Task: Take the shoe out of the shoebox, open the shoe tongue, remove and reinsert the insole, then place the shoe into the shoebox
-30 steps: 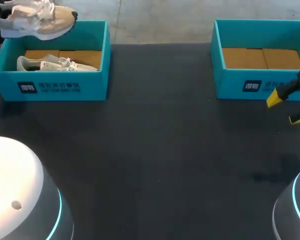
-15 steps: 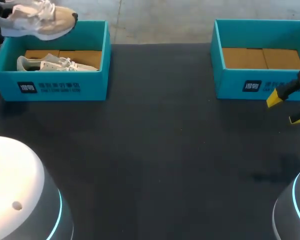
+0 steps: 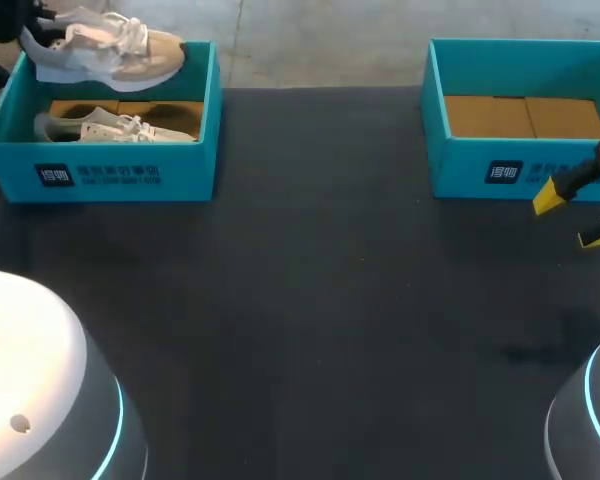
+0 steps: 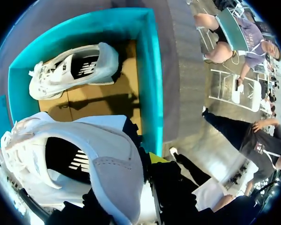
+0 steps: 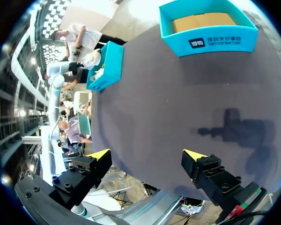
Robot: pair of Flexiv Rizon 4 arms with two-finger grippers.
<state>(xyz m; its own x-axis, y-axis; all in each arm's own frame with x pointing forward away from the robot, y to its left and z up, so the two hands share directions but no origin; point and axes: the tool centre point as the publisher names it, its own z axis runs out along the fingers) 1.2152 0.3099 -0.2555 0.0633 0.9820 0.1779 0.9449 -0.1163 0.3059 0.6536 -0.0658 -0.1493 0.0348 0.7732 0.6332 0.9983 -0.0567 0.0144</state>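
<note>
Shoe [image 3: 105, 55]: held over the shoebox [image 3: 195, 150], heel clamped in left tool [image 4: 145, 164].
Right tool [image 5: 146, 153]: fingers parted, above tabletop [image 3: 330, 300].

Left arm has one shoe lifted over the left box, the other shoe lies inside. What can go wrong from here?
1. The lifted shoe is held at its heel end only, with the toe free; it may sag or slip in transit.
2. It hangs over the far side of the left shoebox; coming out towards the table, its sole may clip a wall.
3. If dropped, it would likely land on the far wall or beside the second shoe.
</note>
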